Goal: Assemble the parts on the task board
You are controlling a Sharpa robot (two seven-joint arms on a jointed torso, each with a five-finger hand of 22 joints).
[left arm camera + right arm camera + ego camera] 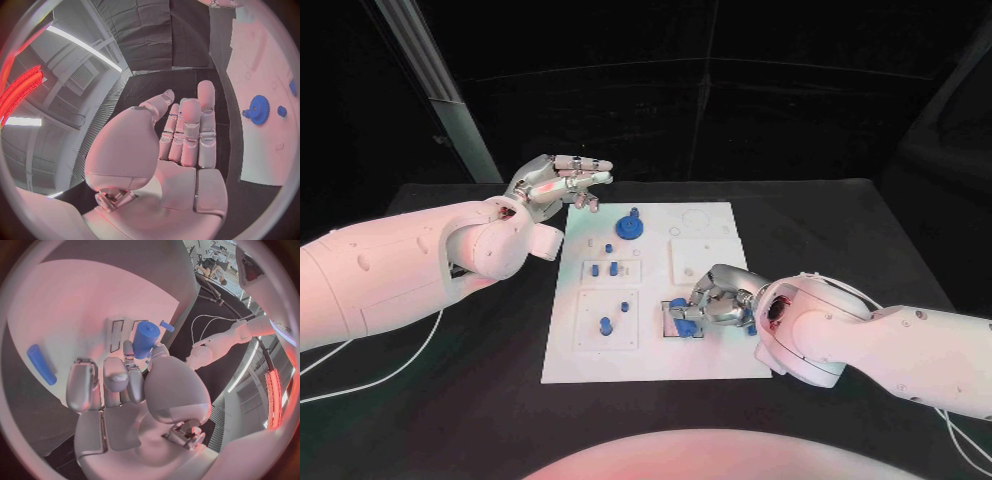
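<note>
Several small blue parts (604, 324) on white task board (718, 360)

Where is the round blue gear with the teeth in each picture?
Head view: the blue gear stands near the far end of the task board, just beside the left hand.
Left wrist view: the gear sits on the white board, past the hand's fingertips.
Right wrist view: I cannot pick it out there.
Shared landmark: the white task board, seen in all three.
</note>
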